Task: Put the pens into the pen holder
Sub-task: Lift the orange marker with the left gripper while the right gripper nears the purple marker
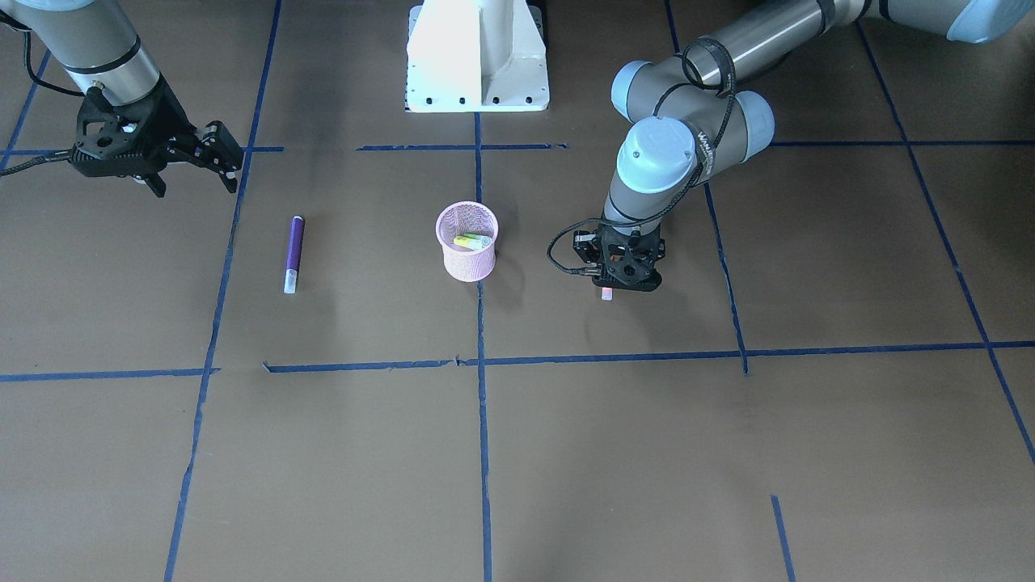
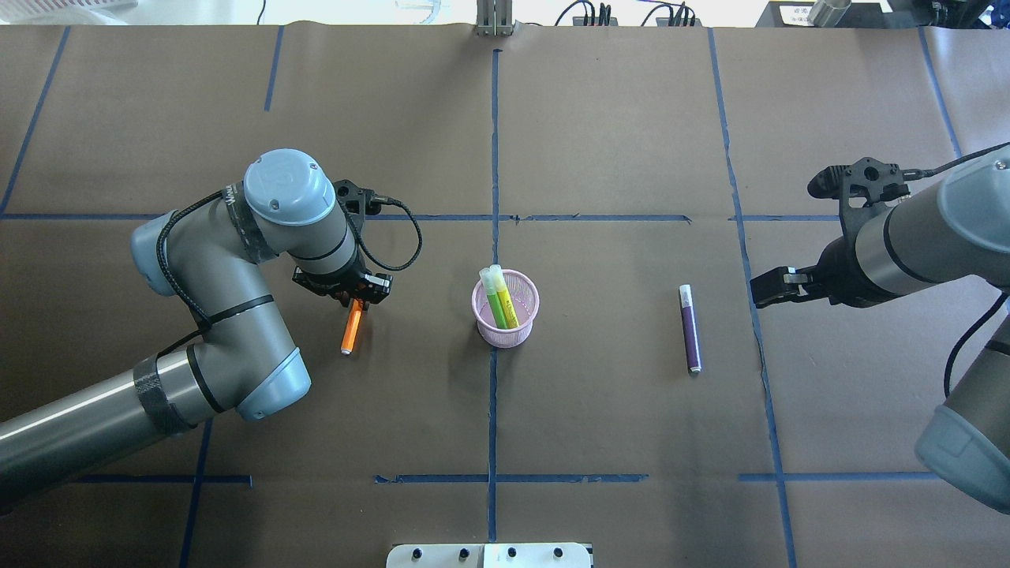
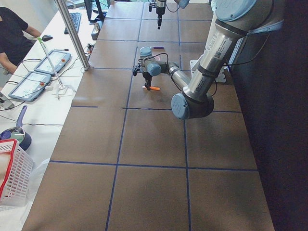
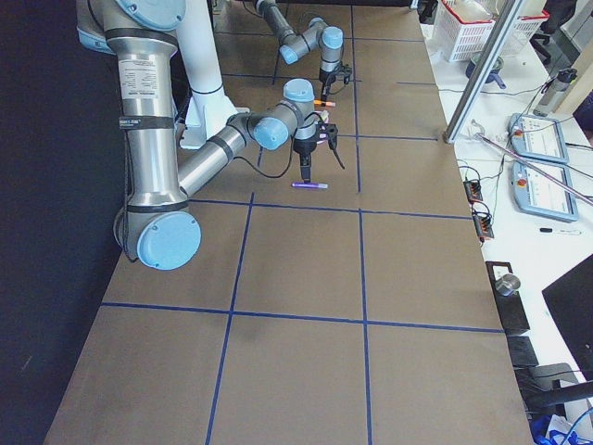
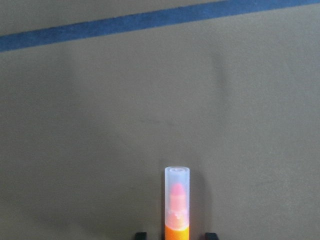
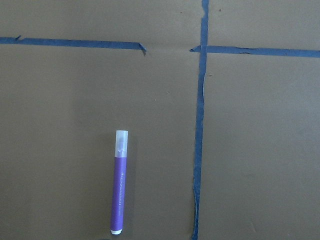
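We see the left pincer lowered over a slim orange pen with a pale translucent cap. Its jaws are spread astride the barrel, with a gap on each side, and the pen lies flat on the brown paper-covered table. The right pincer hangs released, grasping nothing. Between the two pincers stands the small round pink wire-mesh pen holder, with a bright green pen and a yellow one leaning inside. A slim purple pen lies between the right pincer and the holder.
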`<action>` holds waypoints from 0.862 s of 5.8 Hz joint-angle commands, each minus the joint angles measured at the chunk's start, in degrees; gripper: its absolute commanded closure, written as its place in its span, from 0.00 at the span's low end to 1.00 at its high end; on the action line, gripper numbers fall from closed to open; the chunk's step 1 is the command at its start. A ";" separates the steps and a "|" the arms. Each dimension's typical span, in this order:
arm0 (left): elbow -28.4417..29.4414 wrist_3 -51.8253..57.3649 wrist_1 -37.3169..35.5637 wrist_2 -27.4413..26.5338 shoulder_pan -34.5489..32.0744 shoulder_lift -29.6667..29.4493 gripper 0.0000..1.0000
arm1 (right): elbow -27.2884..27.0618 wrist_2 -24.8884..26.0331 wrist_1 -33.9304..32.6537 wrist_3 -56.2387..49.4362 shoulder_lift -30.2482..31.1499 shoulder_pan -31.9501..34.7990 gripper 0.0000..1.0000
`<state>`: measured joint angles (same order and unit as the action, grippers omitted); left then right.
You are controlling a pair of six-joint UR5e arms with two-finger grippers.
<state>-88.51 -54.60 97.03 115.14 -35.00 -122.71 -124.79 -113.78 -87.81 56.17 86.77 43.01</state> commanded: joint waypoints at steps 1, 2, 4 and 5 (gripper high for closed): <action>-0.08 1.24 0.00 0.00 0.02 0.10 0.91 | -0.89 -2.83 0.00 -0.01 0.15 2.06 0.00; -0.52 1.17 0.70 0.00 0.02 -0.07 1.00 | -0.81 -3.98 0.09 -0.01 0.24 2.77 0.00; -7.84 -1.45 7.26 -0.09 -0.42 -0.25 1.00 | -0.90 -7.74 0.35 -0.53 0.59 5.74 0.00; -14.26 -4.95 7.38 -1.05 -0.07 -0.51 1.00 | -0.98 -8.90 0.53 -2.27 1.90 7.07 0.00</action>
<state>-96.67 -56.56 103.40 114.81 -35.23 -123.04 -125.71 -121.01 -87.47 55.24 87.67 48.57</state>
